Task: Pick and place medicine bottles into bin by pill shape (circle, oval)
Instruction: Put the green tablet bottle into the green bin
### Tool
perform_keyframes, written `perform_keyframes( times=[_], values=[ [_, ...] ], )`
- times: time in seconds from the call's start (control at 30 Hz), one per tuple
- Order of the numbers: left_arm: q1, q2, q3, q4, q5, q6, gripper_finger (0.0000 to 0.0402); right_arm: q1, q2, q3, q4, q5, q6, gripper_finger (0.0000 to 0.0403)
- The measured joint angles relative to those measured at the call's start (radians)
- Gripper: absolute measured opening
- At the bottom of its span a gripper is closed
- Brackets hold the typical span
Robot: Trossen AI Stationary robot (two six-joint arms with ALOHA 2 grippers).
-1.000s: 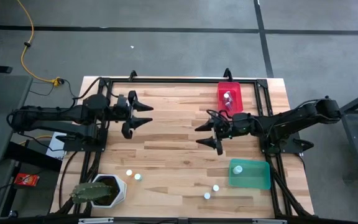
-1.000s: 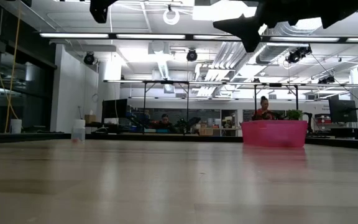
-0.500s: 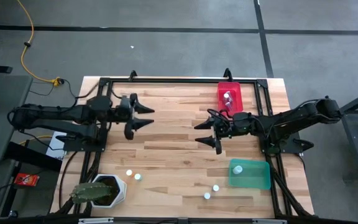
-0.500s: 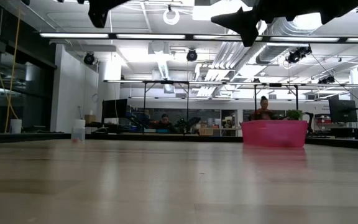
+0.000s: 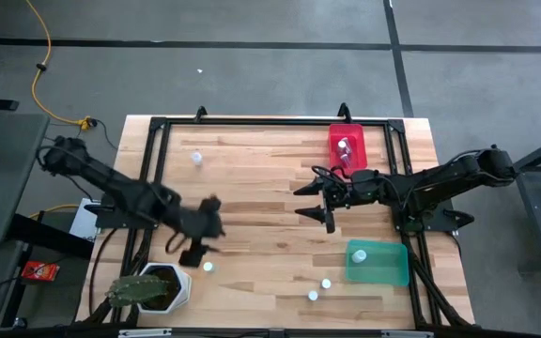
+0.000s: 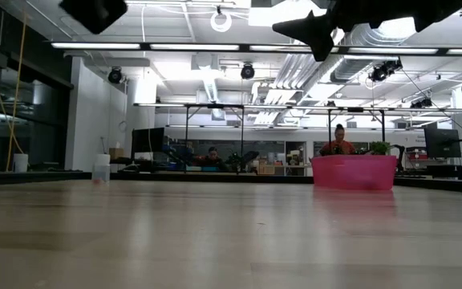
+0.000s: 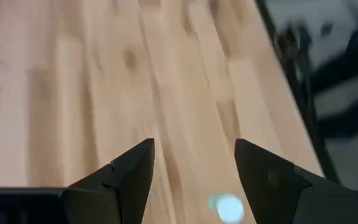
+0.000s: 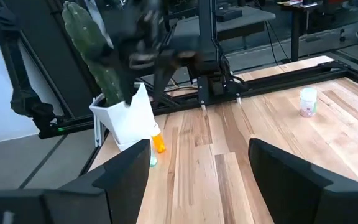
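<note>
Wooden worktop (image 5: 270,202) carries everything, read from the high view's near edge at 6 o'clock outward. At 7 o'clock stands a white pot (image 5: 172,286) holding a cactus (image 5: 131,291). Just past it lie 2 bottles (image 5: 208,267), one orange-bodied in the right wrist view, just clear of the pot's foot. At 5 o'clock 2 more bottles (image 5: 326,284) stand apart on bare wood, beside a green bin (image 5: 389,268) holding 1 bottle (image 5: 360,253).

Left gripper (image 5: 195,246) hangs over the pair by the pot, its 2 fingers spread with nothing between them; a white cap (image 7: 229,207) shows below the gap in its own wrist view.

Right gripper (image 5: 314,201) hovers near the worktop's centre toward 3 o'clock, fingers wide apart and empty.

Farther off, at 11 o'clock, 1 bottle (image 5: 196,158) stands alone. At 1 o'clock a red bin (image 5: 334,141) holds bottles (image 5: 345,147); how many I cannot tell.
</note>
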Motion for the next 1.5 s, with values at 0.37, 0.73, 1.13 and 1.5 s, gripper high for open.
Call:
perform_keyframes(
  times=[0.37, 0.73, 1.13, 1.5],
  values=[
    [-0.143, 0.258, 0.003, -0.037, 0.051, -0.425, 0.0213, -0.002, 0.000, 0.000, -0.037, 0.043, 0.001, 0.0263],
    [-0.150, 0.322, 0.003, -0.045, 0.075, -0.743, 0.0213, -0.002, 0.000, 0.000, -0.054, 0.043, 0.000, 0.0263],
    [-0.202, 0.322, 0.003, -0.117, 0.013, -0.769, 0.0200, -0.002, 0.000, 0.000, -0.065, 0.044, 0.000, 0.0263],
    [-0.229, 0.357, 0.003, -0.109, -0.014, -0.650, 0.0200, -0.002, 0.000, 0.000, -0.079, 0.045, 0.002, 0.0263]
  ],
)
